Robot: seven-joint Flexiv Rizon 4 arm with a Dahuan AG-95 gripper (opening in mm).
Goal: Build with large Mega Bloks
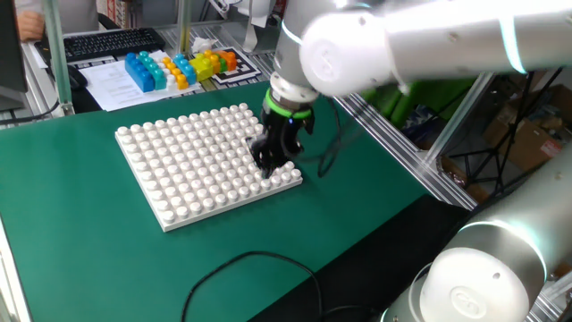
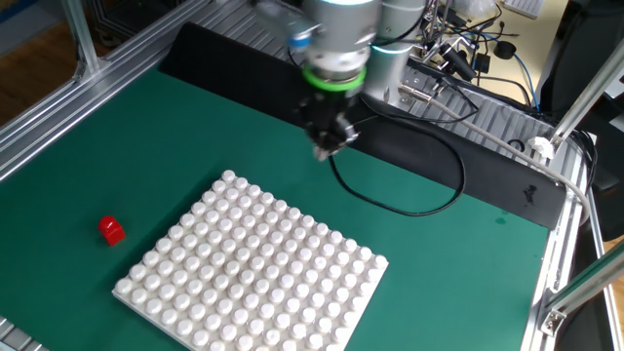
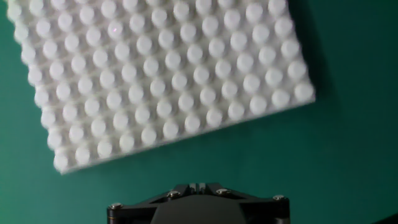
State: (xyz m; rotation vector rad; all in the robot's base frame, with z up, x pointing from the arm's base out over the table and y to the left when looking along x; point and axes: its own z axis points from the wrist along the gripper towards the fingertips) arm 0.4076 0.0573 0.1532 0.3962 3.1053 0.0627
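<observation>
End effector (image 2: pixel 330 148) jaws stand closed with nothing between them, as far as the two fixed views show; the hand view shows the black body at the bottom of the frame and the closed fingertips. It points straight down, hanging just off one edge of the white studded baseplate (image 2: pixel 255 273), over the green surface (image 2: pixel 117 127) beside the plate — in one fixed view the tips look level with the plate's near right corner, close to the studs, though whether they touch I cannot tell.

The red brick (image 2: pixel 111 230) lies alone on the surface off the plate's left corner in the other fixed view, well apart from the end effector. It looks like a light, hard plastic block — stiff, not fragile, with smooth sides that could slip under a shallow pinch. Best hold, I judge, is across two opposite flat sides, low enough to leave the stud free. Blue, orange and yellow bricks (image 1: pixel 179 68) sit in a cluster beyond the plate's far edge.

The arm reaches in from above, wrist vertical, a black cable (image 2: pixel 409 185) trailing behind it.
</observation>
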